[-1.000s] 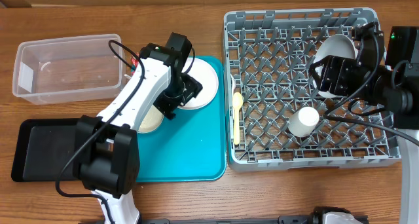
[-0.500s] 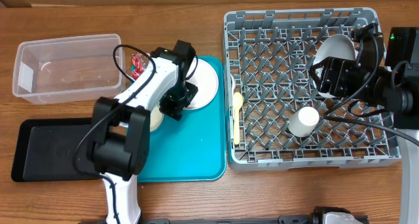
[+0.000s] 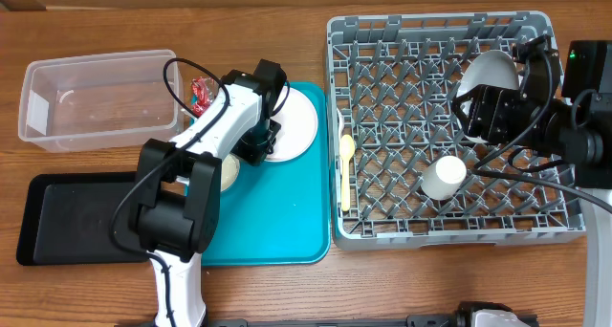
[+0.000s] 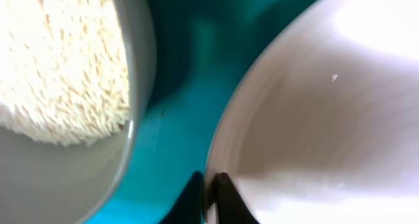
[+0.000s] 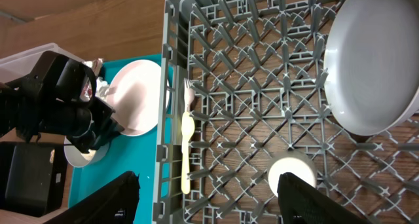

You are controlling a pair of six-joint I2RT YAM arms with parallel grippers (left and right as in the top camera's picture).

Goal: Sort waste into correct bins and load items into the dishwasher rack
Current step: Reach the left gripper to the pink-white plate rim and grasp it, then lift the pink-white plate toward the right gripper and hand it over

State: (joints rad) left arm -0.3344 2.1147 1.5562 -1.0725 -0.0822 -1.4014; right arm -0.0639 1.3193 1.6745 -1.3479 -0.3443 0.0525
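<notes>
On the teal tray [image 3: 277, 222] lies a round pale plate [image 3: 296, 121]. My left gripper [image 3: 260, 145] is at its left rim. In the left wrist view the gripper [image 4: 209, 185] is shut on the plate's [image 4: 314, 106] edge, one finger outside and one inside. Beside it sits a bowl [image 4: 98, 178] holding loose white rice [image 4: 59, 67]. A red-and-silver wrapper [image 3: 199, 96] lies by the clear tub [image 3: 96, 102]. The grey dishwasher rack [image 3: 449, 212] holds a second plate [image 3: 488, 71], a white cup [image 3: 445, 177], a yellow spoon [image 3: 346, 155] and a fork [image 5: 188, 93]. My right gripper [image 5: 209, 198] hangs open above the rack.
A shallow black tray [image 3: 67, 222] lies at the front left, partly under the left arm. The teal tray butts against the rack's left wall. The right arm's cables trail over the rack's right side. Bare wooden table shows along the front edge.
My left gripper has settled at the plate's left rim and shut on it. The right arm has not moved.
</notes>
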